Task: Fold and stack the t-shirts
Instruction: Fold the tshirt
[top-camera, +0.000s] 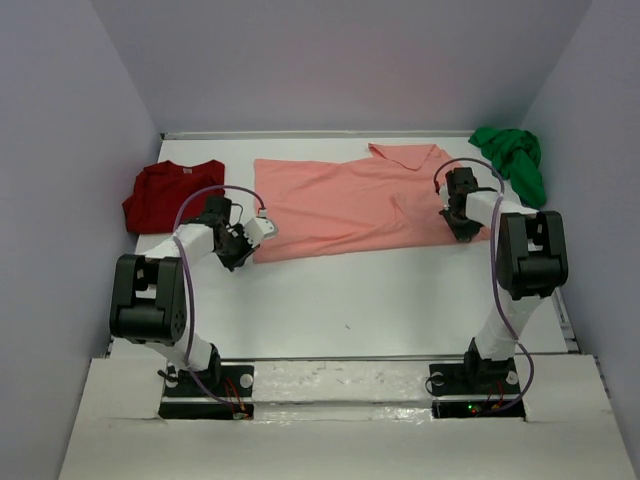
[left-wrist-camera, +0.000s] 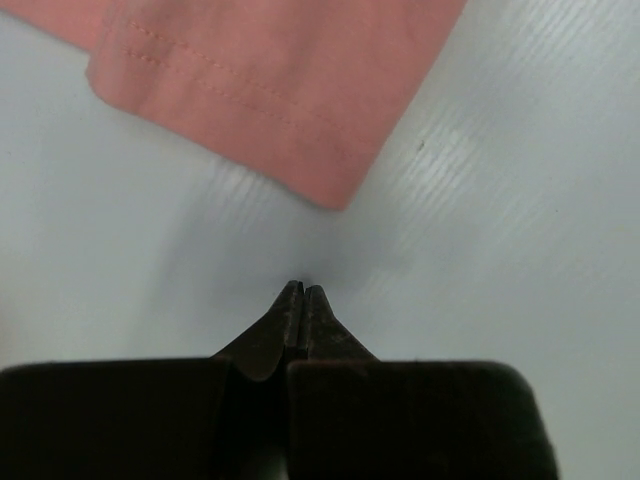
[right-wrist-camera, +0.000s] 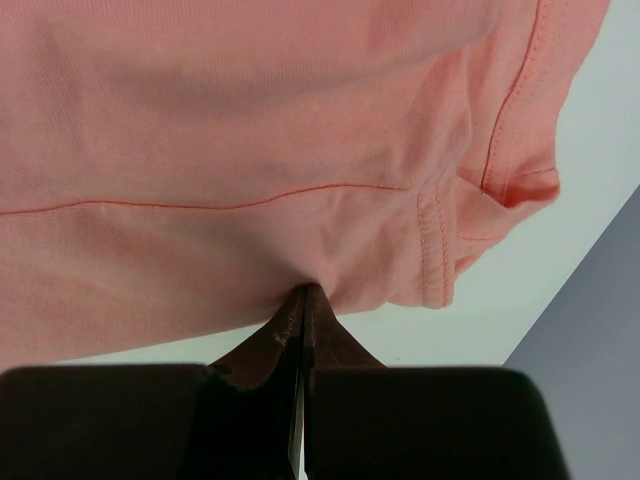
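Starting pink shirt (top-camera: 345, 205) fold, seemingly — left claw (left-wrist-camera: 302, 290) closed, empty, near corner; right claw (right-wrist-camera: 305, 290) closed at hem — calls for opening, then pinching.

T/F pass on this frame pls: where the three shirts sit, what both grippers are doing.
1. The salmon-pink shirt lies spread flat on the table. True.
2. The green shirt is stacked on the dark red shirt. False: green is bunched at the far right, red sits at the far left.
3. The left gripper is shut over bare table, holding nothing. True.
4. The right gripper is wide open. False: shut, tips at the salmon-pink shirt's edge.
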